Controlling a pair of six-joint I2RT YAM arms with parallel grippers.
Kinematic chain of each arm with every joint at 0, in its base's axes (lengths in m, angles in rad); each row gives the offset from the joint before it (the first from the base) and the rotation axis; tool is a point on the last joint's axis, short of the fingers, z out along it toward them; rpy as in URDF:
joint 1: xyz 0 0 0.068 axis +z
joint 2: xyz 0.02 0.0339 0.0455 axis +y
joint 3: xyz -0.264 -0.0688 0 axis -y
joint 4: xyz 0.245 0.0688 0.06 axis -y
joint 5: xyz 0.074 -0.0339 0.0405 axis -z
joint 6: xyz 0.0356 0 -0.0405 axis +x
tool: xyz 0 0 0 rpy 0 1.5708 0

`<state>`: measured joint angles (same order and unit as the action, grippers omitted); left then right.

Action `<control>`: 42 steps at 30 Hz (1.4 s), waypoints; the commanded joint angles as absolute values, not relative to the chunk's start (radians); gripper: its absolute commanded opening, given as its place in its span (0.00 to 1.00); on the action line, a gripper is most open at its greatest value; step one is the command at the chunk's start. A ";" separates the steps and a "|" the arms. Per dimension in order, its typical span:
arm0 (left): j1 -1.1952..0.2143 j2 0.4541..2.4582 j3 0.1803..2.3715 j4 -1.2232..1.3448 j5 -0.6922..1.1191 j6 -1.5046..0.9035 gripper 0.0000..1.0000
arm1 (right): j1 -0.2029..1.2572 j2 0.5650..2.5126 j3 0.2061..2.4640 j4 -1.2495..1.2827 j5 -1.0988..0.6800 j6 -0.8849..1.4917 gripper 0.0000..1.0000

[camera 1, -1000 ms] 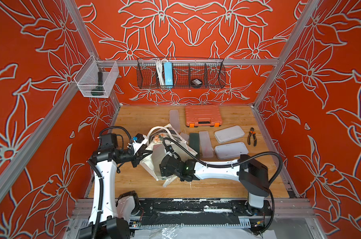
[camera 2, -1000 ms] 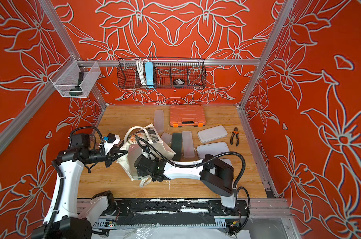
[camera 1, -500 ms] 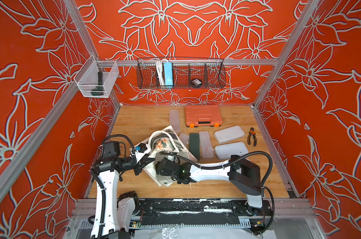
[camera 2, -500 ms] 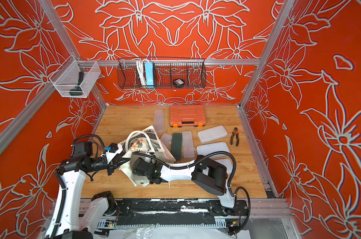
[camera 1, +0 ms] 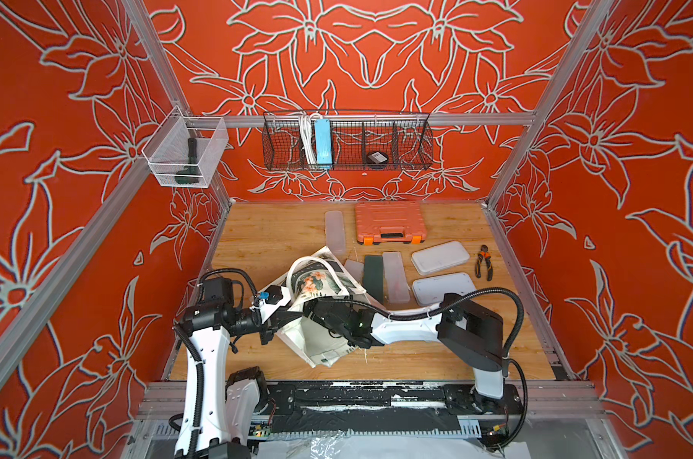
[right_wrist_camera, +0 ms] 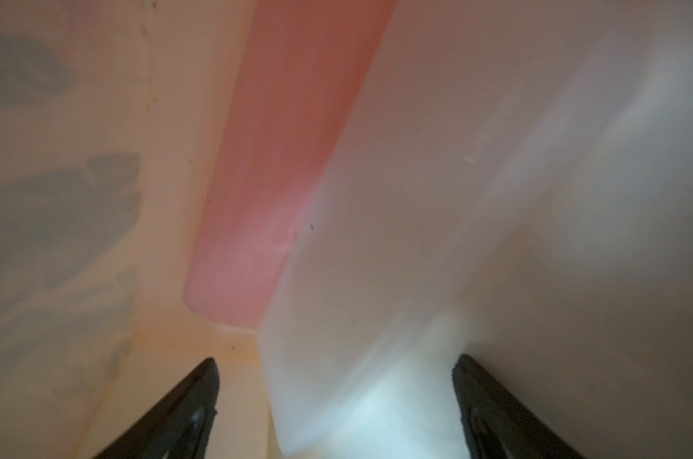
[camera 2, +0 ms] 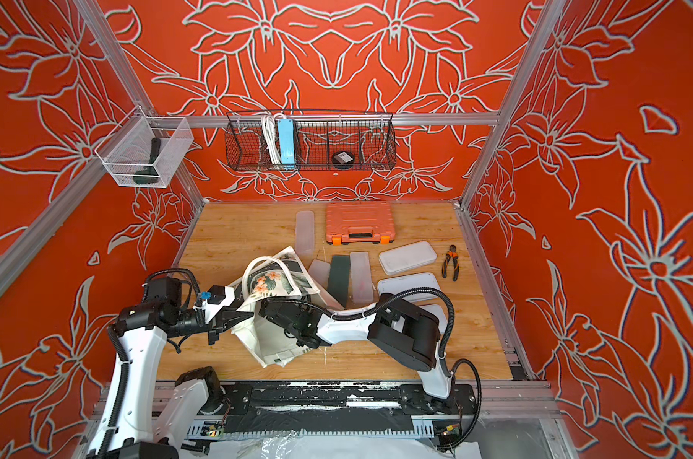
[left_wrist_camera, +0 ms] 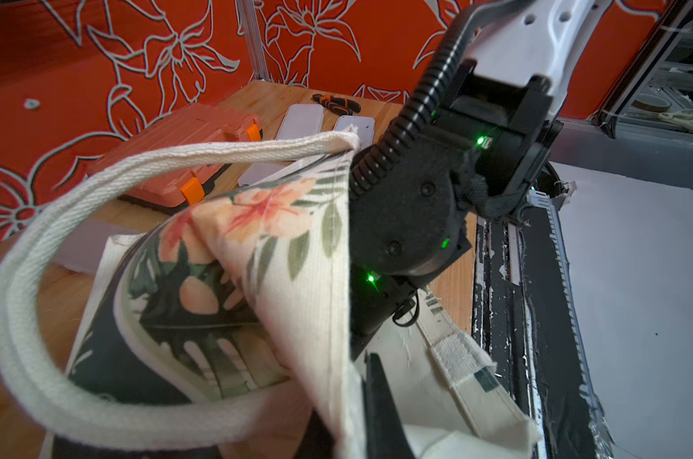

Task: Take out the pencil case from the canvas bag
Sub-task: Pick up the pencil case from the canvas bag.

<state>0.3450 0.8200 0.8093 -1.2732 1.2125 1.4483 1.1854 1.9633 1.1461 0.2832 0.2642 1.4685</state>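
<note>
While the left gripper (camera 2: 246,316) pinches the rim of the canvas bag (camera 2: 273,342), the right gripper (right_wrist_camera: 336,363) sits inside it, jaws spread. The pencil case (right_wrist_camera: 376,286) lies at their tips, ungripped; lifting it out remains.

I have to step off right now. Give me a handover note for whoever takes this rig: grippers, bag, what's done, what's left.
Left gripper: shut on the rim of the canvas bag, holding its mouth lifted open.
Right gripper: inside the bag, open. A frosted case lies between its jaws, not clamped, and a pink case lies beside it.
Done: bag opened, right gripper reached in.
Left: close on a case, draw it out and set it on the table. I cannot tell which of the two the job wants; the frosted one is the nearer grab.
</note>
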 commanded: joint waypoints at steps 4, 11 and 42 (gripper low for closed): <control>0.333 0.782 0.832 -1.383 1.326 1.530 0.00 | 1.160 2.051 1.111 0.362 0.183 1.600 0.87; 0.332 0.775 0.846 -1.362 1.376 1.448 0.00 | 1.158 2.095 1.103 0.424 0.191 1.654 0.84; 0.334 0.673 0.776 -0.895 1.278 0.657 0.00 | 1.141 1.820 1.083 0.277 0.233 1.093 0.24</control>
